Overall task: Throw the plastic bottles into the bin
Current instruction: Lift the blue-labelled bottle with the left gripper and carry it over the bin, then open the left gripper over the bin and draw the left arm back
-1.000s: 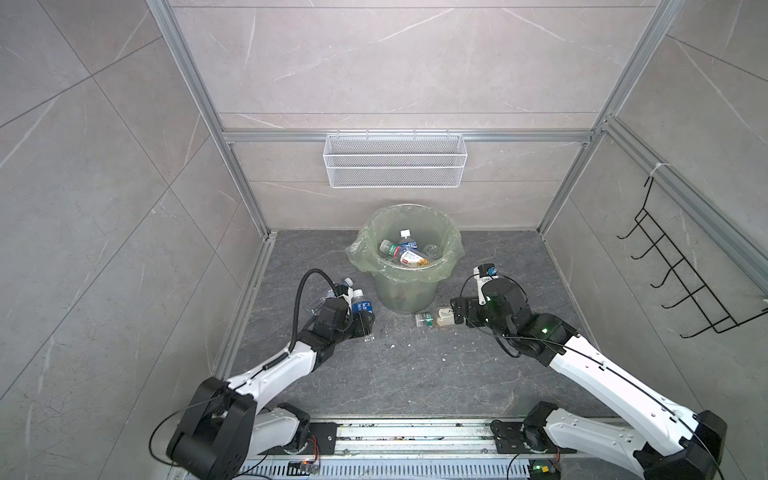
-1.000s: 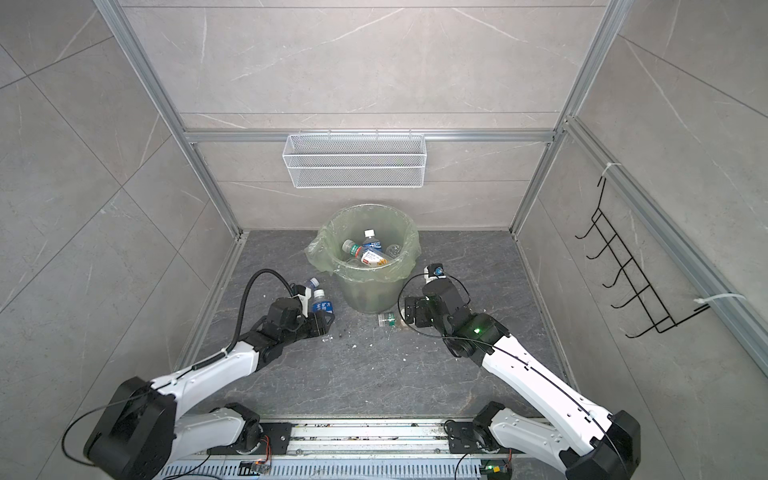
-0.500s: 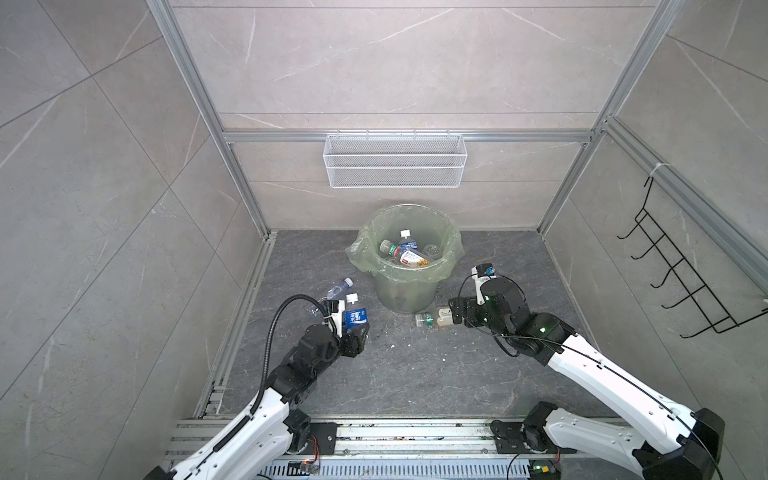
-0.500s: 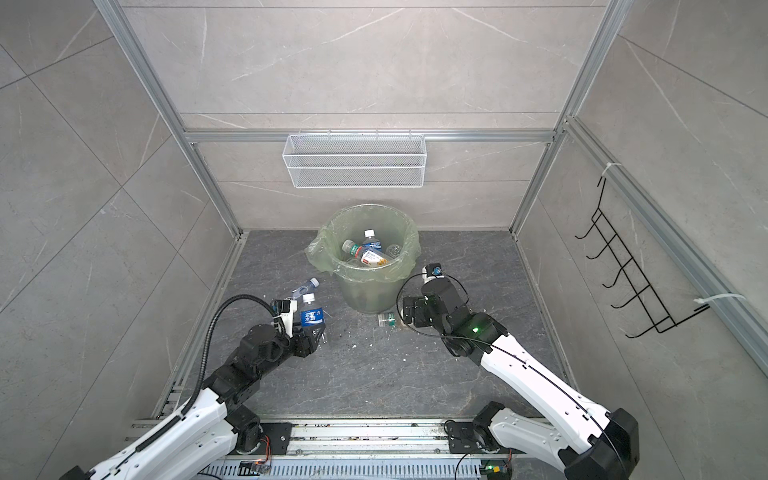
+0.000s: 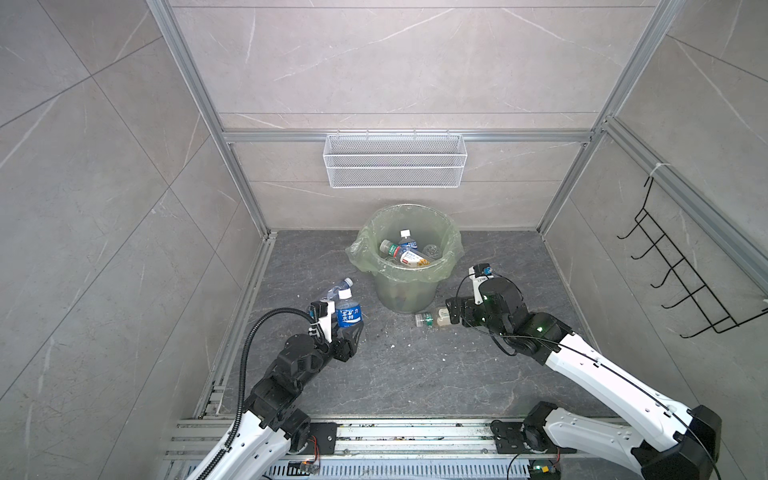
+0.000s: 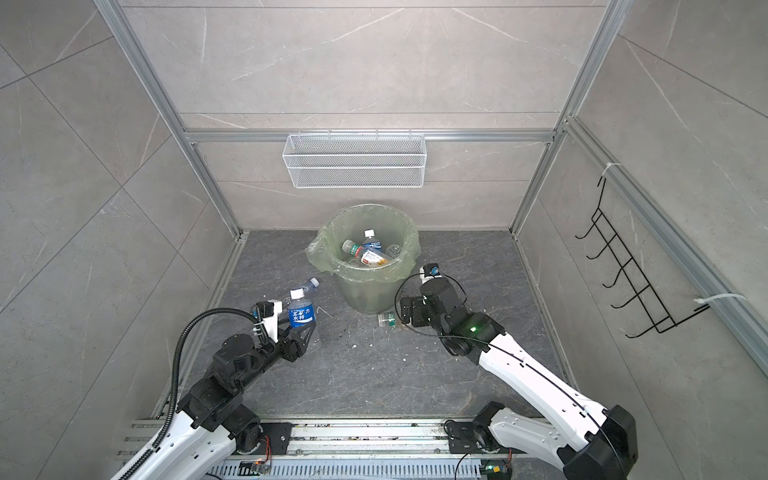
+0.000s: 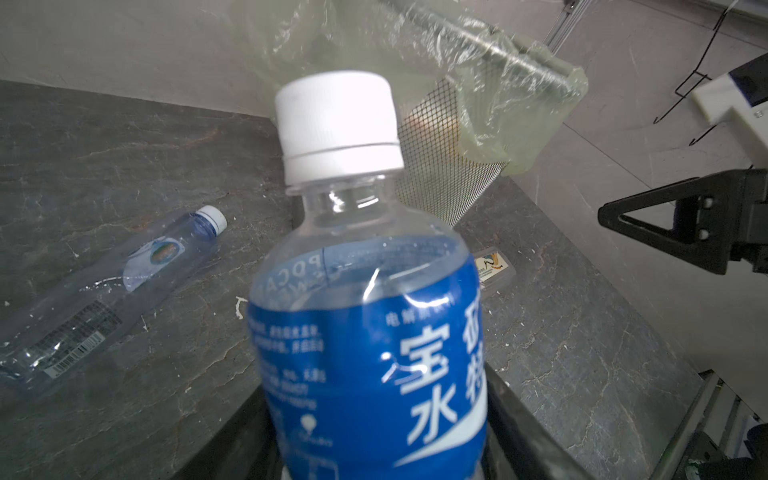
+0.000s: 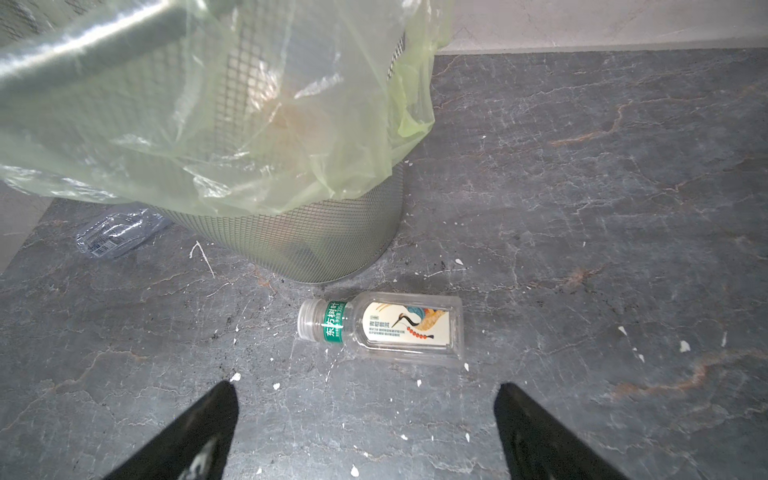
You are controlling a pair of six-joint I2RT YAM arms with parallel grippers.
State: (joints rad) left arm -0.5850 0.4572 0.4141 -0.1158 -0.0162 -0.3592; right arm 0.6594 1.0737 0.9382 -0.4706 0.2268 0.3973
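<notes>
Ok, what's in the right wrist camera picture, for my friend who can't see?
A small clear bottle with a bird label lies on its side on the dark floor, just ahead of the open right gripper. Behind it stands the bin, draped in a green bag.

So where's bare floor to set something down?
Free: middle floor, between the rail and the bin, and the far-right corner. Crowded: bin's foot, beige-label bottle by the right end effector; bin's left, clear bottle and the held blue-label bottle.

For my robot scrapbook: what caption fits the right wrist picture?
Open right gripper faces a small clear bottle lying on the grey floor beside the bagged bin.
</notes>
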